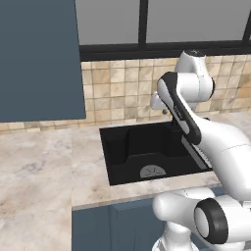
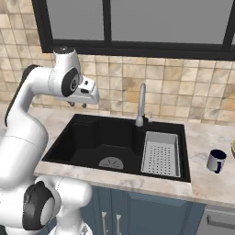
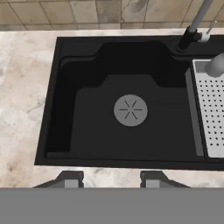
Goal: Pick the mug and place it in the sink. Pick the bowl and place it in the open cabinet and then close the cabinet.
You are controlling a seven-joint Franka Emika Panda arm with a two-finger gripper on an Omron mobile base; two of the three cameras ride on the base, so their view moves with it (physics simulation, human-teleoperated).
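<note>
The sink (image 3: pixel 96 131) is a black basin with a round grey drain (image 3: pixel 130 110), also seen as the sink (image 1: pixel 147 152) and the sink (image 2: pixel 92 137). My gripper (image 3: pixel 111 179) hovers above the sink's near-left part, looking down; its jaws stand apart with nothing between them. It hangs below the white hand as the gripper (image 2: pixel 78 105). The mug (image 2: pixel 216 160), pale with a dark blue inside, stands upright on the counter right of the sink. A thin olive-tan sliver (image 2: pixel 233 147) at the frame edge may be the bowl. The slate-blue cabinet (image 1: pixel 39 59) hangs at upper left.
A silver faucet (image 2: pixel 141 103) rises behind the basin. A perforated grey drain rack (image 2: pixel 159 153) fills the sink's right part. Marbled counter (image 1: pixel 39 166) spreads left of the sink, with a tiled wall and window behind. Blue base cabinets (image 2: pixel 147 211) run below.
</note>
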